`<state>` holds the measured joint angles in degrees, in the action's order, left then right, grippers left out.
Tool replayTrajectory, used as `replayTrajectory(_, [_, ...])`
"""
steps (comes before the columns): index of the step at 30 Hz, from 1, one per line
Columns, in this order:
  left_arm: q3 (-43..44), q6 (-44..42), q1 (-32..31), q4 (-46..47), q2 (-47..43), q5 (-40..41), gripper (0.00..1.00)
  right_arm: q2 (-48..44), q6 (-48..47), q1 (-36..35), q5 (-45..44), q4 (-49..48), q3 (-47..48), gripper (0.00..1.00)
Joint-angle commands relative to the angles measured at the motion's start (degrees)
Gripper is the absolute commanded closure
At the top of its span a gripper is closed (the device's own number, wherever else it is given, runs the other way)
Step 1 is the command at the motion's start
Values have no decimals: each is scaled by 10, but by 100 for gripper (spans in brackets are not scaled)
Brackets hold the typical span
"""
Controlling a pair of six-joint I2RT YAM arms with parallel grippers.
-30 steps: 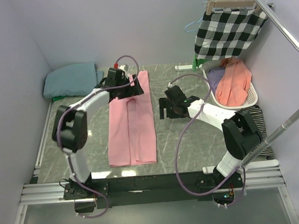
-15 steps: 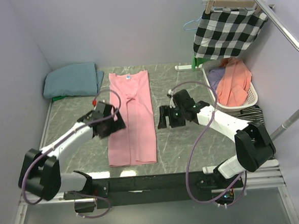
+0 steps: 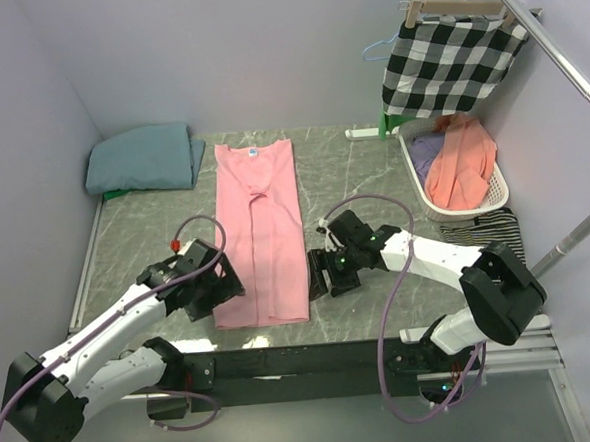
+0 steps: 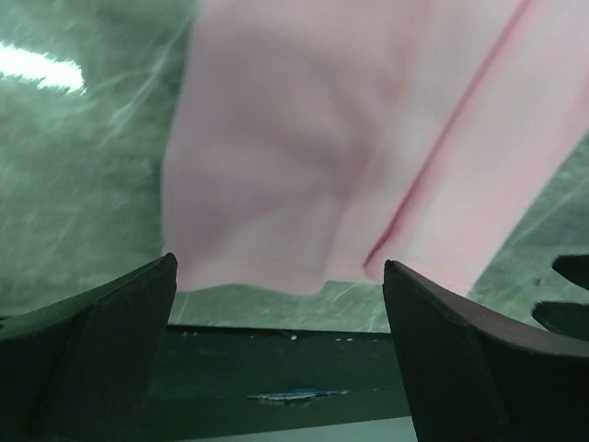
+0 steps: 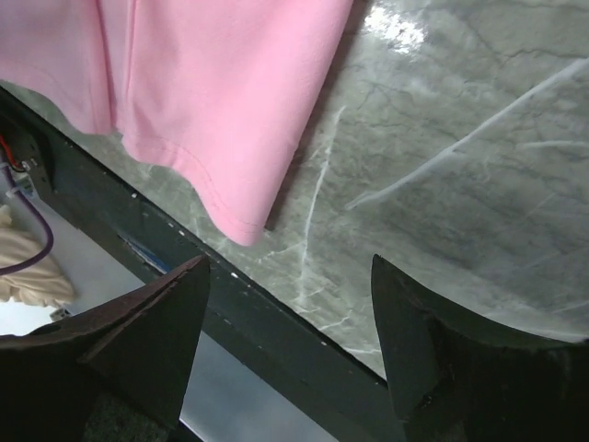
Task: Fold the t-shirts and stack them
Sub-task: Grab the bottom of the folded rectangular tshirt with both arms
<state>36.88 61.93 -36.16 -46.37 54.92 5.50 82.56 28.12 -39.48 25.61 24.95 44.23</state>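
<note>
Pink t-shirt (image 3: 260,233) lies folded lengthwise on the worktop (image 3: 363,192); teal t-shirt (image 3: 141,158) sits folded far left. Left hand (image 3: 217,286) and right hand (image 3: 321,276) are both spread wide and empty, at the pink hem's near corners.

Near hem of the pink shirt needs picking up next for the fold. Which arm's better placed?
Left, probably. The left gripper hangs over the near-left corner of the pink t-shirt, jaws open with the hem between them in its wrist view. The right gripper, also open, sits beside the near-right corner, mostly over bare table.

pink t-shirt (image 3: 260,233) flat, folded lengthwise; teal t-shirt (image 3: 141,157) folded
</note>
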Motion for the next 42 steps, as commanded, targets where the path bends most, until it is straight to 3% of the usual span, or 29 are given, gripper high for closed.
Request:
replayTrajectory(1, [-33,75,-7,-73,-35,19,0,-27,18,-16,-1,-4,2,23])
replayTrajectory(5, [-66,114,-7,-59,-81,21,1,-20,20,-22,-17,-3,9,23])
replayTrajectory(11, [-74,122,-7,-36,-55,20,1,-4,28,-24,-17,-24,9,24])
replayTrajectory(18, [-85,129,-8,3,-34,24,1,15,53,-33,16,-61,4,29])
replayTrajectory(30, [-136,151,-8,60,-42,36,2,63,84,-70,-41,-61,20,42])
replayTrajectory(37, [-162,144,-8,103,-39,36,14,93,106,-83,-31,-90,25,45])
replayTrajectory(42, [-170,132,-8,113,-38,28,29,110,119,-96,-24,-107,29,48])
